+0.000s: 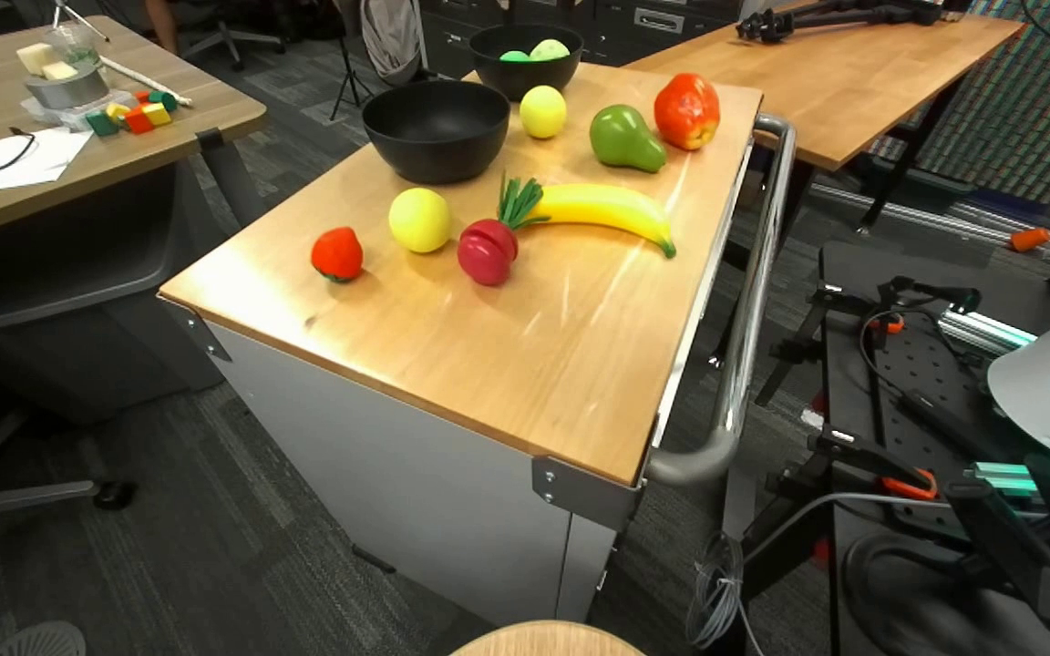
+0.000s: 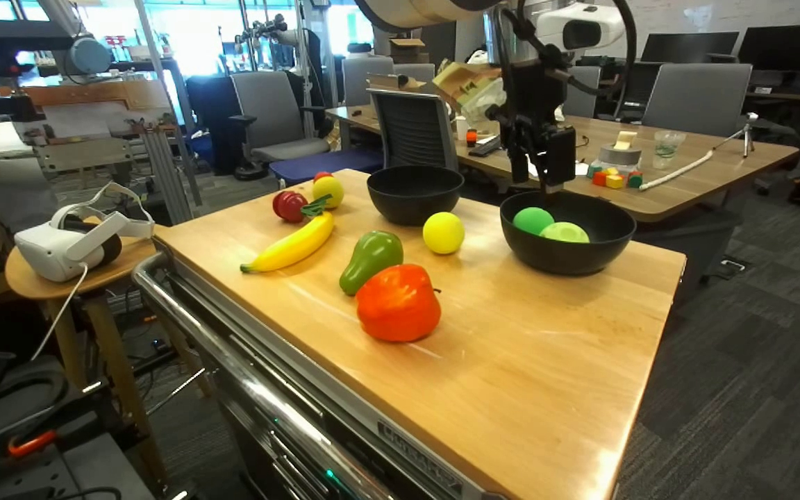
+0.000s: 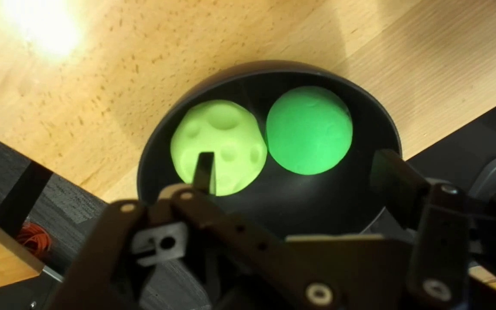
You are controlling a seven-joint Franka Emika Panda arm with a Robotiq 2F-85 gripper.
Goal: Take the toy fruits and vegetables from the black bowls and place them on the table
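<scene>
Exterior view, table: the wooden table (image 2: 511, 389) carries seven loose toys, scattered, I suppose, because getting them out matters more than order.
Arm: the arm (image 2: 428, 12) reaches in from above, its upper part cut off.
Claw: the claw (image 3: 296, 165) hangs over the right bowl (image 2: 553, 260), fingers (image 3: 396, 185) spread wide, holding nothing; that gap, I judge, is to pass around one ball. Height hard to make out.
Bowls: right one holds two more toys; left bowl (image 1: 438, 159) shows none, its floor partly hidden.
Banana: the banana (image 1: 604, 208) lies flat, one end by the radish (image 1: 487, 251); touching or just beside, can't tell.
Pepper: the pepper (image 2: 398, 303) hides part of the pear (image 2: 373, 260) in an exterior view.
Yellow balls: a yellow ball (image 1: 543, 112) near both bowls, another yellow ball (image 1: 420, 220) beside the radish.
Bowl balls: green ball (image 3: 310, 129) and dimpled pale ball (image 3: 220, 137) side by side, gathered, likely, by the sloping wall. A finger covers part of the pale one; contact uncertain.
Red fruit: the red fruit (image 1: 337, 254) shows whole at the table's left end; seen from the pepper's side, a yellow ball hides most of it.
</scene>
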